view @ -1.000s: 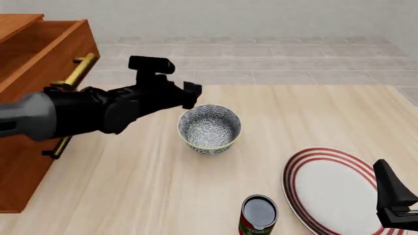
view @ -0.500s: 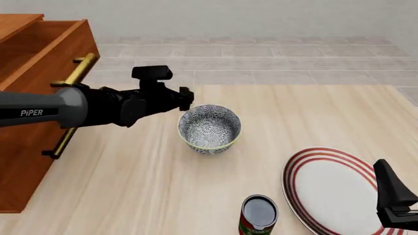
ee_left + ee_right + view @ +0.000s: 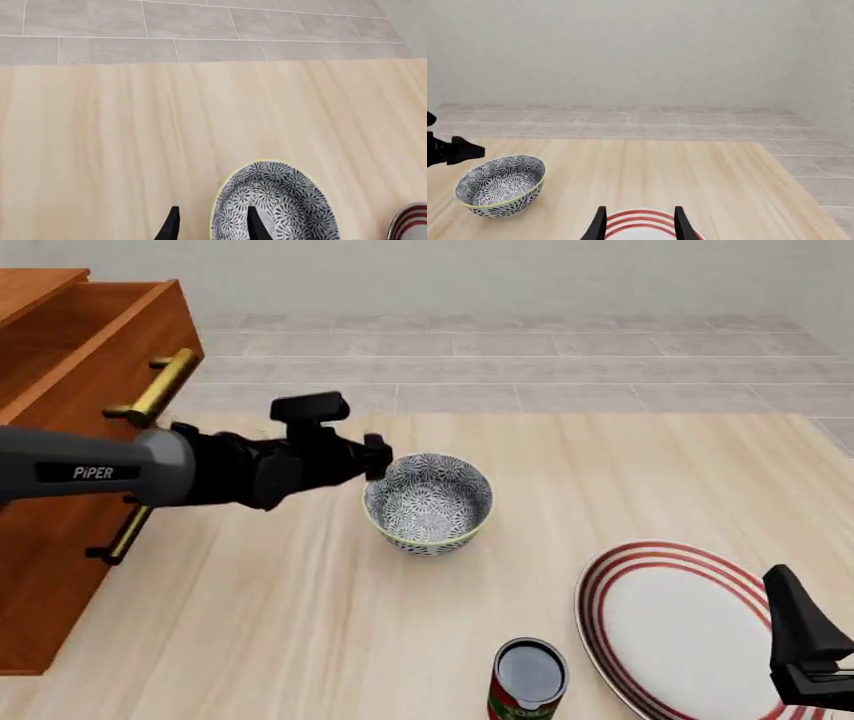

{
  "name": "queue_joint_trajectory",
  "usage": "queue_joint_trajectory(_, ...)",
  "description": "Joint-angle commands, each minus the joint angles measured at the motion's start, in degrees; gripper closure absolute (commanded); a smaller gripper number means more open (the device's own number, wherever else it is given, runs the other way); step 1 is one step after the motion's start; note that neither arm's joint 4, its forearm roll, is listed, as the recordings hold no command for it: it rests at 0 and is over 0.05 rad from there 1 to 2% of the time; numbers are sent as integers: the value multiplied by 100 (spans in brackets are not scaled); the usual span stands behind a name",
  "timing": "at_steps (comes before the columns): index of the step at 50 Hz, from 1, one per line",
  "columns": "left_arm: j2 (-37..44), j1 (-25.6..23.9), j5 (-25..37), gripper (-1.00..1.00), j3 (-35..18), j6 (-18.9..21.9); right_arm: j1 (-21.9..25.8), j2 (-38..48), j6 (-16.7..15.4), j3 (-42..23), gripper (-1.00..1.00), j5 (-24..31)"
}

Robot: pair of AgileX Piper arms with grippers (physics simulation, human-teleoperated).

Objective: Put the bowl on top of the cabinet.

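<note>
- The small deep round bowl [image 3: 429, 504] (white with a dense dark floral pattern and a pale rim) is sitting upright on the light wooden table [image 3: 307, 630], near the table's middle and well apart from the cabinet.
- The black left gripper [image 3: 210, 225] is reaching in at the bowl's left rim; in the left wrist view its fingers are standing apart, one tip over the bowl's inside and the other outside the rim, gripping nothing.
- The large reddish-brown wooden cabinet [image 3: 60, 410] with brass-gold bar handles is standing at the table's left edge, one drawer pulled open.
- The right gripper [image 3: 638, 222] is hovering over the flat red-ringed white plate [image 3: 674, 625], its fingers spread with nothing between them.
- A dark open-topped can [image 3: 530, 679] with a red label is standing just beside the plate.
</note>
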Motion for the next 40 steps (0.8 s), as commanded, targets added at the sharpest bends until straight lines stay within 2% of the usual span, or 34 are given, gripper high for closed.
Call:
queue_joint_trajectory(1,88,-3,-47,-100,64,-102,6,2,-14,-1,-100,-4)
queue_joint_trajectory(17,286,13,-146,-100,76,-183,26,5,-41,-1,-100,0)
queue_joint_trajectory(40,477,-229,-384,-100,224,-396,19,-1,-31,1,-100,-5)
